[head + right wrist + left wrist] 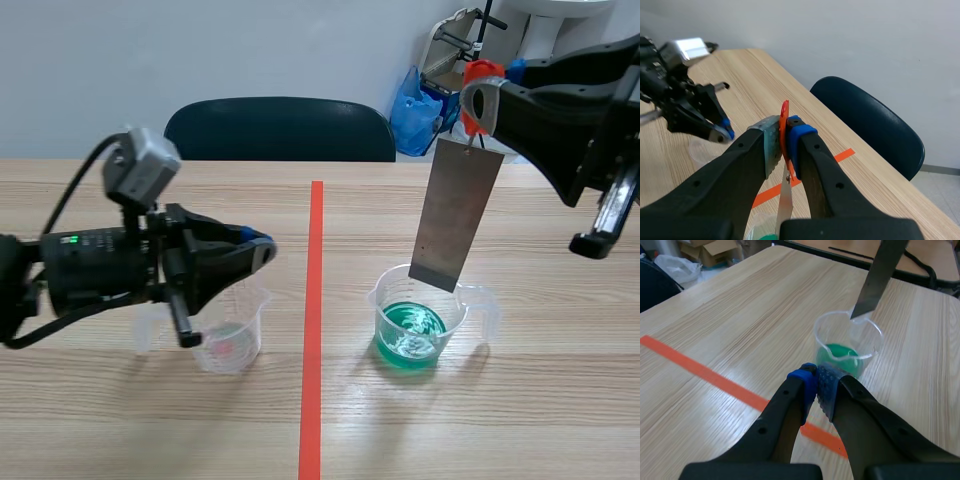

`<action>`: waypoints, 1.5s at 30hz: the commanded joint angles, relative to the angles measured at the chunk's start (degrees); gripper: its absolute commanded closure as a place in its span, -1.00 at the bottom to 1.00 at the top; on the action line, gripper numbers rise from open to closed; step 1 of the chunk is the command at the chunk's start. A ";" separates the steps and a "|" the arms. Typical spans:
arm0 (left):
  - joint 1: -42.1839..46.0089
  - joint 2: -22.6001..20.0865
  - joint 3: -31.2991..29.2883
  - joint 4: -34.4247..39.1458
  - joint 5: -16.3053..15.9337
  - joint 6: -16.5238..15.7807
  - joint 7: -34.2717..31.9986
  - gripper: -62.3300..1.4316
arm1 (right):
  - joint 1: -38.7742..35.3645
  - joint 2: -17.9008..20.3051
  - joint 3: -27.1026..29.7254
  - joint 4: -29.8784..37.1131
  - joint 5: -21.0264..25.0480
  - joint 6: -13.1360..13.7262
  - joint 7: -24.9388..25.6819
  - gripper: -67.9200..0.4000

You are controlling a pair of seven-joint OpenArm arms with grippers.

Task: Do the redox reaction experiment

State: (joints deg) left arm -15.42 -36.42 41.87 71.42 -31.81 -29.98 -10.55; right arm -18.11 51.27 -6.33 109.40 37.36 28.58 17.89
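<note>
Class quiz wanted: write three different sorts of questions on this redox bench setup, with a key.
1. True or false: the grey metal strip is dipped into the green liquid.
2. Which hand holds the strip's orange-red clip? A left, B right.
3. Fill in: the left hand is shut on ____.
Key: 1 false, its tip hangs at the rim of the clear plastic beaker; 2 B, the right hand; 3 nothing.

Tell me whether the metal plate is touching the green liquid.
Apart. The left wrist view shows the lower corner of the metal plate up at the rim of the beaker, with the green liquid well below it.
</note>
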 commanded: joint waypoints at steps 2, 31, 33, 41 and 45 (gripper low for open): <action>-1.86 3.45 1.57 -1.57 -0.44 -0.17 0.79 0.90 | 0.63 0.79 0.81 0.92 0.83 0.02 0.85 0.97; -9.38 12.74 8.28 -7.72 -3.58 -2.82 5.07 0.90 | 0.63 0.76 0.81 0.92 0.83 0.02 0.85 0.97; -9.38 12.74 8.28 -7.72 -3.58 -2.82 5.07 0.90 | 0.63 0.76 0.81 0.92 0.83 0.02 0.85 0.97; -9.38 12.72 8.28 -7.72 -3.58 -2.82 5.49 0.90 | 0.63 0.76 0.81 0.92 0.83 0.02 0.85 0.97; -9.38 12.72 8.28 -7.72 -3.58 -2.80 5.49 0.90 | 0.63 0.76 0.81 0.92 0.83 0.02 0.85 0.97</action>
State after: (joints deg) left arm -23.83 -23.97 50.28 62.41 -34.96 -32.67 -4.51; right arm -18.11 51.27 -6.33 109.40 37.36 28.58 17.89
